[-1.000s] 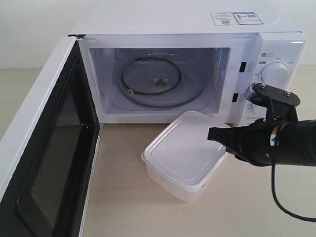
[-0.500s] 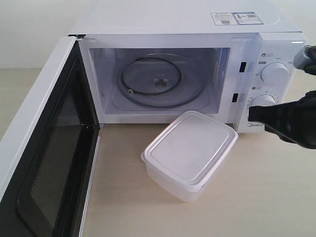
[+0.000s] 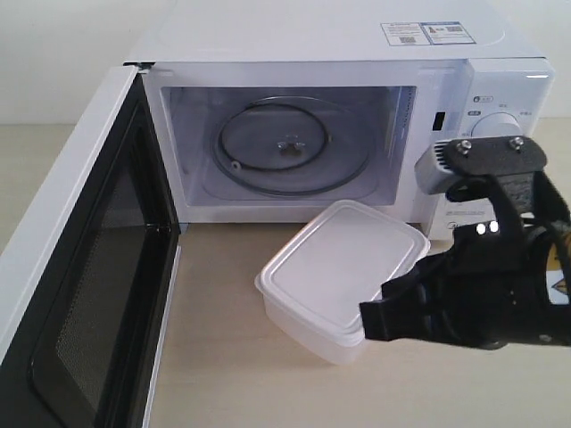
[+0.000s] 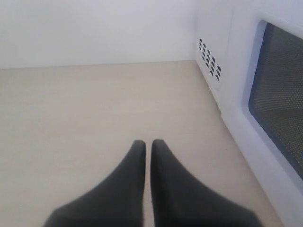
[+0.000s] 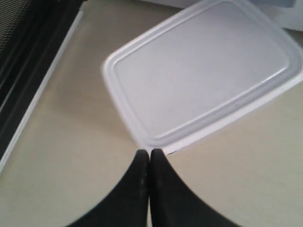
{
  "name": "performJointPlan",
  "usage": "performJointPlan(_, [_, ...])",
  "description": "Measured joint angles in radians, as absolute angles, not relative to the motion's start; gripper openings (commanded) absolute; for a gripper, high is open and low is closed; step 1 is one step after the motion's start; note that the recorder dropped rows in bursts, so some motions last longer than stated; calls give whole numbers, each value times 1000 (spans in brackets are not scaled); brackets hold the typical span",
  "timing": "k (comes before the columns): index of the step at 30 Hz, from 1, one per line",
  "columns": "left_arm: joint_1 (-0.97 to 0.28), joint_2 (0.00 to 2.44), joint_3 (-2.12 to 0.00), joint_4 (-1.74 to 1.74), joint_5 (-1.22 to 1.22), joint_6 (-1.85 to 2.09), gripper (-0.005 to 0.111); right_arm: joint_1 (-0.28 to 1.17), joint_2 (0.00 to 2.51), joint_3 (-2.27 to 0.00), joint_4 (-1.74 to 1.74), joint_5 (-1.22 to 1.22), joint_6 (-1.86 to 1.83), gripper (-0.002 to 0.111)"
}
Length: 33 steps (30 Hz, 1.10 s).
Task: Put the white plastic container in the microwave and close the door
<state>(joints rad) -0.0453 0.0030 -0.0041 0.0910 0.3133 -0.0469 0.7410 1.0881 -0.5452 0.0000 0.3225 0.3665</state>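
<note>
My right gripper (image 3: 368, 321), jaws pressed together, has swung over to five o'clock of the container (image 3: 343, 266), probably to nudge it inward.

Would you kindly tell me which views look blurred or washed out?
Exterior view: crisp, evenly lit, the white countertop microwave nearly blends into the bright wall. Right wrist view: the shallow white plastic container and black right hand look soft. Left wrist view: washed-out wall.
</note>
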Motion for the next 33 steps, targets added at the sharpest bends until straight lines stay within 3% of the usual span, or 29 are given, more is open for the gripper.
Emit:
performJointPlan(11, [-45,3,-4,91,313,-47,4,933,1088,-545,327,305,253,0])
performJointPlan(16, [-45,3,-4,91,313,-47,4,984,1088,-545,1035,297,-678,0])
performJointPlan(19, [-45,3,-4,91,313,-47,4,986,1090,-533,1534,280,-983,0])
performJointPlan(21, [-45,3,-4,91,313,-47,4,986,1091,-525,1659,295,-1054,0])
performJointPlan(28, [-45,3,-4,91,313,-47,4,977,1091,-523,1689,121,-979,0])
performJointPlan(33, [-45,3,-4,91,313,-47,4,806,1096,-523,1685,242,-934,0])
